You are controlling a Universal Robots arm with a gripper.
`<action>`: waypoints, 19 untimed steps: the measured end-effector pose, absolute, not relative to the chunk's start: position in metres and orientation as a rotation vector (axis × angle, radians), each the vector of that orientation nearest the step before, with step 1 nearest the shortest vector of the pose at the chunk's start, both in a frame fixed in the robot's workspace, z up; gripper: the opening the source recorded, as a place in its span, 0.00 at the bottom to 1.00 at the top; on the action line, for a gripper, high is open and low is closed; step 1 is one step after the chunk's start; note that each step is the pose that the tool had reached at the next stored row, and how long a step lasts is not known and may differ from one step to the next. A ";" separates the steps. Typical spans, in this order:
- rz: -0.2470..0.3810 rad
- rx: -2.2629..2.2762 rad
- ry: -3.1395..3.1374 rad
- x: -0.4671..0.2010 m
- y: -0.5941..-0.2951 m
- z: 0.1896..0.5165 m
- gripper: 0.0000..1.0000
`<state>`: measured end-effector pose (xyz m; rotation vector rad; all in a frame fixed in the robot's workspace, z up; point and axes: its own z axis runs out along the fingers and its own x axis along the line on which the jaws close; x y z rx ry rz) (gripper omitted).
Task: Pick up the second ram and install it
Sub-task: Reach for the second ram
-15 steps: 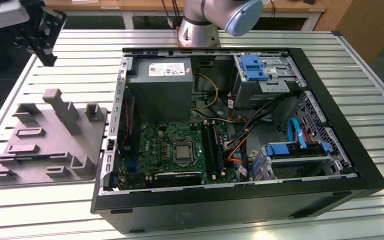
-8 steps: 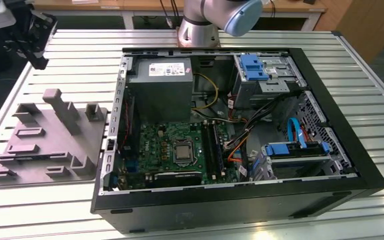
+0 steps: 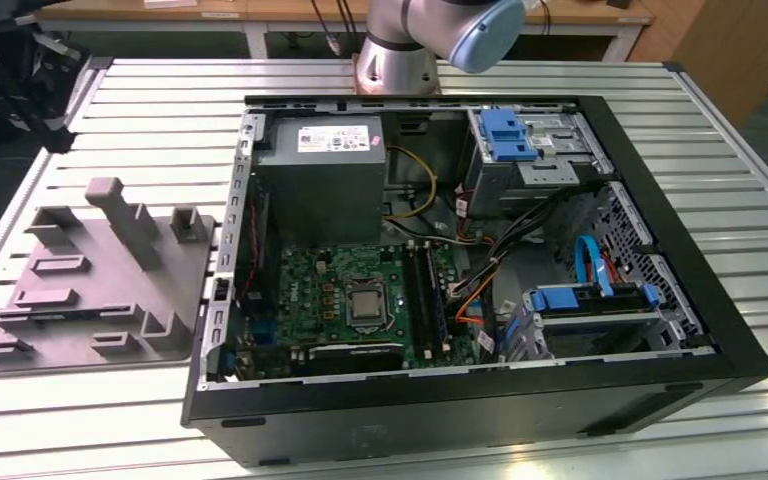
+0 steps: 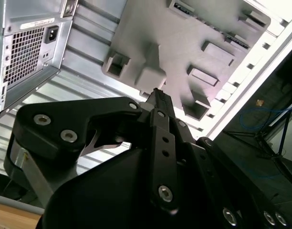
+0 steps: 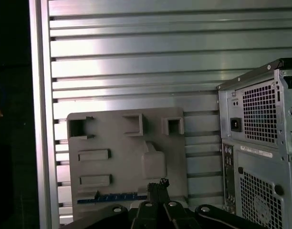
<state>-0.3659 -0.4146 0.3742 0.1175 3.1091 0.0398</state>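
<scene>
Claw (image 5: 158, 183): narrow, tips pressed together, nothing held, hanging over the grey tray (image 5: 118, 147).
Ram stick (image 5: 112, 197): dark blue strip lying along one edge of the tray, not yet lifted.
Long axis: parallel with the slats of the table (image 5: 136, 47), so on the nine-to-three line of the exterior view.
Stick to claw: in the first wrist view its near end sits just beside the tips; I judge the claw well above it.
Tray to computer case (image 3: 491, 400): at nine o'clock of the case, the exterior view's left.
</scene>
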 end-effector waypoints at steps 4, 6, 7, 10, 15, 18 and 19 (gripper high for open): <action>0.038 0.117 3.109 -0.374 -0.421 0.372 0.10; 0.037 0.117 3.109 -0.378 -0.424 0.370 0.10; 0.037 0.117 3.109 -0.380 -0.425 0.369 0.10; 0.037 0.117 3.109 -0.386 -0.429 0.365 0.10; 0.037 0.117 3.109 -0.391 -0.437 0.357 0.10; 0.037 0.117 3.109 -0.394 -0.442 0.351 0.10; 0.037 0.117 3.109 -0.395 -0.444 0.349 0.10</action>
